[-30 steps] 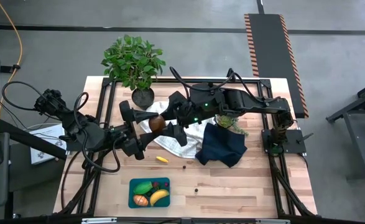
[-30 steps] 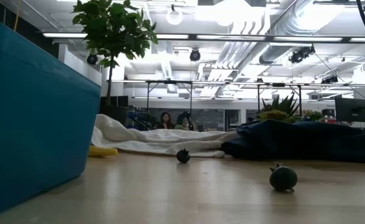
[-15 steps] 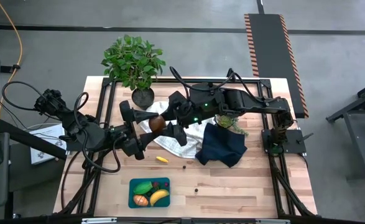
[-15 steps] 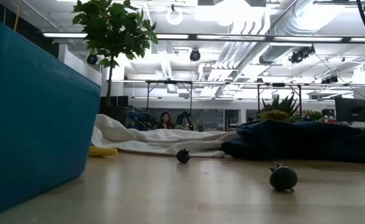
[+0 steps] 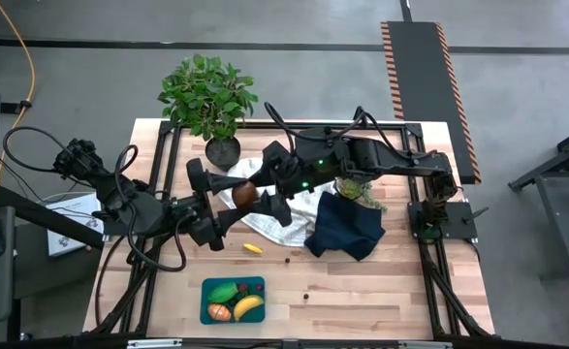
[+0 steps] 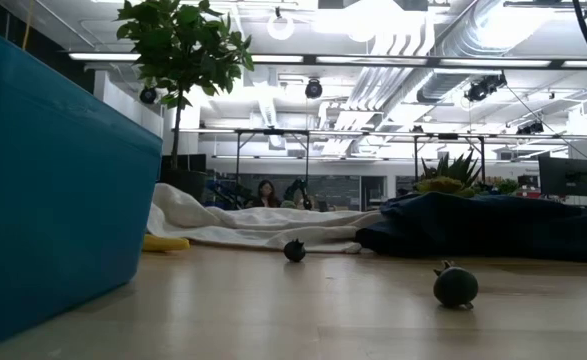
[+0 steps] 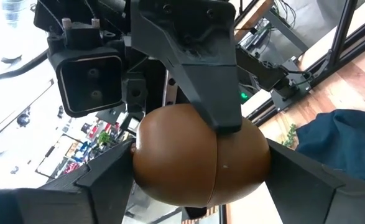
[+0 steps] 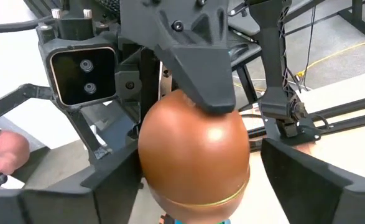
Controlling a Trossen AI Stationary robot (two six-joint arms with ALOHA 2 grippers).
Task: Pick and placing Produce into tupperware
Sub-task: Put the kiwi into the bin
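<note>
A brown kiwi-like ball [image 5: 244, 194] hangs in the air above the white cloth, between both grippers. My left gripper [image 5: 235, 198] comes from the table's left and my right gripper [image 5: 258, 193] from its right; the left is shut on the ball and the right is opening off it. The teal tupperware [image 5: 233, 300] stands near the table's near edge and holds a green piece, an orange piece and a yellow banana. Its wall fills the left of the low view [image 6: 53, 190]. A small yellow piece [image 5: 252, 248] and two dark bits [image 5: 287, 259] [image 5: 306, 297] lie on the wood. My left gripper pinches the ball between its two fingers [image 7: 107, 180], on opposite sides of its round body [image 7: 146, 167]. It comes in level from the table's left. The ball is lifted clear of the cloth. My right gripper is opening around the same ball from the opposite side, level from the table's right. Its own fingers [image 8: 117, 186] flank the ball's body [image 8: 148, 168], and one of them lies on the ball [image 7: 214, 93] in the left wrist view. The ball hangs clear between both grippers.
The white cloth [image 5: 265, 221] lies under the ball, with a crumpled navy cloth [image 5: 347, 231] to its right. A leafy potted plant [image 5: 208, 97] stands at the far edge and a small spiky plant [image 5: 359, 190] behind the navy cloth. Bare wood lies right of the tupperware.
</note>
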